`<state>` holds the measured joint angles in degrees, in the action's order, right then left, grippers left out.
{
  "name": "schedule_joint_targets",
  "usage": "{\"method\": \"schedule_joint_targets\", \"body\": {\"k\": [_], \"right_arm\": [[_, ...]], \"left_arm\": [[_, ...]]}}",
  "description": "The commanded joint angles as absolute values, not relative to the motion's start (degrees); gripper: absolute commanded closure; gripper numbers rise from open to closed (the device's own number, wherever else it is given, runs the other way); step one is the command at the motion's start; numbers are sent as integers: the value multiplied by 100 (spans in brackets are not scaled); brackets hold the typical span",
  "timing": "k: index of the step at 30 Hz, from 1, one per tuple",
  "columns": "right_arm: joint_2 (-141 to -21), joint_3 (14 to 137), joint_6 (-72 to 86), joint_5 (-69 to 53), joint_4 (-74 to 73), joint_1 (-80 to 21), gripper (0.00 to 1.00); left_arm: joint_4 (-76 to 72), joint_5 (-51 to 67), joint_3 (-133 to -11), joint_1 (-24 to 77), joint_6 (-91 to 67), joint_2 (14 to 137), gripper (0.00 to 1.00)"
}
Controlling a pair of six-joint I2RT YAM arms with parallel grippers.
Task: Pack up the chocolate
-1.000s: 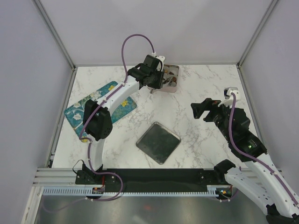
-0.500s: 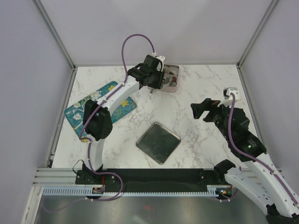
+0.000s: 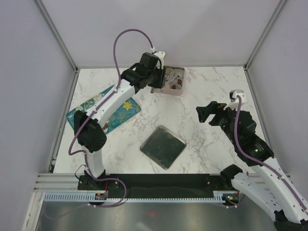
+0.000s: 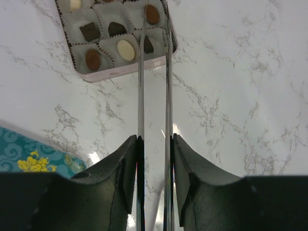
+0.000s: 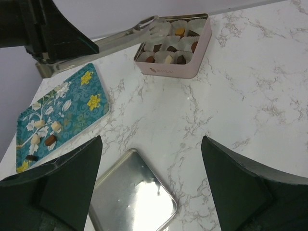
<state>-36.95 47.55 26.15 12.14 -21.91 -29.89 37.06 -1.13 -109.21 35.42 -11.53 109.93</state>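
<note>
My left gripper [image 3: 156,77] [image 4: 154,137] is shut on a pair of metal tongs [image 4: 141,86] [image 5: 120,38]. Their long blades reach over the pink square tin [image 3: 174,90] [image 4: 120,72] [image 5: 168,70] at the back of the table. The tin's paper cups hold chocolate [image 4: 90,31] [image 5: 168,59]: dark, reddish-brown and whitish pieces. A brown piece [image 4: 152,14] shows between the blades, and I cannot tell whether they hold it. More chocolate [image 5: 50,139] lies on the teal flowered tray [image 3: 103,108] [image 5: 62,103]. My right gripper [image 3: 208,114] [image 5: 151,138] hangs open and empty above the table, right of centre.
The tin's silver lid [image 3: 162,147] [image 5: 130,192] lies flat on the marble near the front middle. The teal tray sits at the left side. Frame posts and grey walls close in the table on three sides.
My left arm has lifted and swung a little to the back left, covering more of the teal tray, with the tongs still over the tin. The right arm has not moved.
</note>
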Motion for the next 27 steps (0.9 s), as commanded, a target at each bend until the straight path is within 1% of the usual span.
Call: {"method": "schedule_joint_targets", "body": {"k": [1, 4, 6, 9, 13, 15, 18, 20, 23, 24, 25, 27], "right_arm": [[-3656, 4781, 2663, 1204, -2189, -3015, 8], [-3630, 4781, 2707, 1169, -2215, -3015, 8], [-3604, 4781, 2707, 1143, -2250, -3015, 8], [-3568, 4790, 2690, 1142, -2303, -3015, 8], [-3472, 4816, 2637, 1283, -2390, -3015, 8], [-3428, 4869, 2637, 1345, -2408, -3015, 8], [-3410, 5001, 2610, 1406, -2443, -3015, 8], [-3393, 5097, 2610, 1485, -2452, -3023, 8], [-3366, 5220, 2619, 1678, -2461, -3015, 8], [-3358, 5247, 2628, 1740, -2461, -3015, 8], [-3357, 5282, 2619, 1775, -2452, -3015, 8], [-3375, 5370, 2610, 1880, -2461, -3015, 9]], "left_arm": [[3357, -692, -10663, 3568, -1265, 10100, 59], [3357, -1018, -10215, 3577, -1485, 9634, 59], [3331, -994, -9977, 3577, -1468, 9388, 59], [3024, -556, -9345, 3577, -1135, 8905, 59], [2050, 427, -8081, 3577, -626, 8202, 58], [1882, 649, -7876, 3577, -554, 8113, 58], [1583, 975, -7717, 3621, -711, 8182, 58], [1163, 1028, -7568, 3761, -1141, 8287, 59], [1020, 1028, -7471, 4182, -1257, 8691, 59], [1020, 1028, -7506, 4297, -1257, 9006, 59], [480, 489, -7558, 4394, -1953, 9191, 58], [344, 212, -7855, 4719, -2117, 9769, 58]]}}
